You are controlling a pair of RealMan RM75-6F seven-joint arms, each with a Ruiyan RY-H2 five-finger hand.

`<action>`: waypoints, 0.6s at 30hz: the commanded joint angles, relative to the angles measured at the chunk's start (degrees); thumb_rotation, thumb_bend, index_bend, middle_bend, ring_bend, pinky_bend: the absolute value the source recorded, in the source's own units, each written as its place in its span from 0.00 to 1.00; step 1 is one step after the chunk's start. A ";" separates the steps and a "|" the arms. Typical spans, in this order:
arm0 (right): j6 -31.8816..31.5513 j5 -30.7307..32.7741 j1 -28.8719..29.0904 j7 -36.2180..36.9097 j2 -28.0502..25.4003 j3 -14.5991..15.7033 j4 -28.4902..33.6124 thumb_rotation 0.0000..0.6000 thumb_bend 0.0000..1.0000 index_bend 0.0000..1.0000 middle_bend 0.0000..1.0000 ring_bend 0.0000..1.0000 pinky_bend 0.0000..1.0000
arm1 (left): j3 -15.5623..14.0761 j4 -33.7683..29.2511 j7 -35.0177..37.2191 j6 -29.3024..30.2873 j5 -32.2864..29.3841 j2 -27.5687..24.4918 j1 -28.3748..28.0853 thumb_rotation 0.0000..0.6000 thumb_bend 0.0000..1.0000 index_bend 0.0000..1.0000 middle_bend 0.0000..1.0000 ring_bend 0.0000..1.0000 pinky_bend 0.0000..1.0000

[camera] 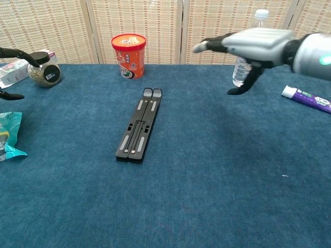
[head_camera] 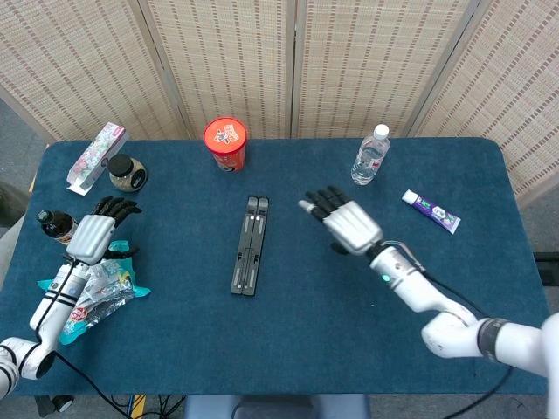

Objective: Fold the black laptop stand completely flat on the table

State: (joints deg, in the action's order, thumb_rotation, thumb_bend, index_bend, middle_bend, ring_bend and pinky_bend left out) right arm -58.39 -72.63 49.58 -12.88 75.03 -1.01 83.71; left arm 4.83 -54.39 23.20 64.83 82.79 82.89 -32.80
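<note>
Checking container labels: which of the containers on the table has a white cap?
The clear water bottle at the far right, behind the right hand. The red cup has a red lid, and the jar and small bottle on the left have dark caps.

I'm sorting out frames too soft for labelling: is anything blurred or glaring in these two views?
Head view: evenly lit, no glare, laptop stand sharp with almost no shadow. Chest view: right robot hand is slightly smeared at its fingertips; the stand and the orange cup are crisp; left robot hand is cut off at the frame edge.
</note>
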 commanded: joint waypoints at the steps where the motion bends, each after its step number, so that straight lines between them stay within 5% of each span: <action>1: -7.22 3.15 -7.97 -2.57 -5.94 2.13 5.68 1.00 0.15 0.00 0.00 0.00 0.00 | 0.01 -5.90 -5.03 1.99 -2.58 -3.33 3.52 1.00 0.16 0.22 0.17 0.10 0.04; 9: -18.97 2.68 -21.41 -1.05 -11.83 5.94 8.98 1.00 0.15 0.00 0.02 0.00 0.00 | -0.85 -17.21 -13.65 11.73 -4.88 -8.56 12.32 1.00 0.16 0.22 0.17 0.10 0.04; 18: -28.67 -1.62 -33.23 1.87 -10.96 8.63 7.77 1.00 0.15 0.00 0.02 0.00 0.00 | -2.93 -25.56 -19.17 20.30 -4.22 -12.54 20.23 1.00 0.16 0.22 0.17 0.10 0.04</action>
State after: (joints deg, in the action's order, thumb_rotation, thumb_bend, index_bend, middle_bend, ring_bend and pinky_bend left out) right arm -85.60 -73.23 18.32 -11.98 63.80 6.89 91.65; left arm 2.43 -78.79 4.79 83.95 78.48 71.09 -13.73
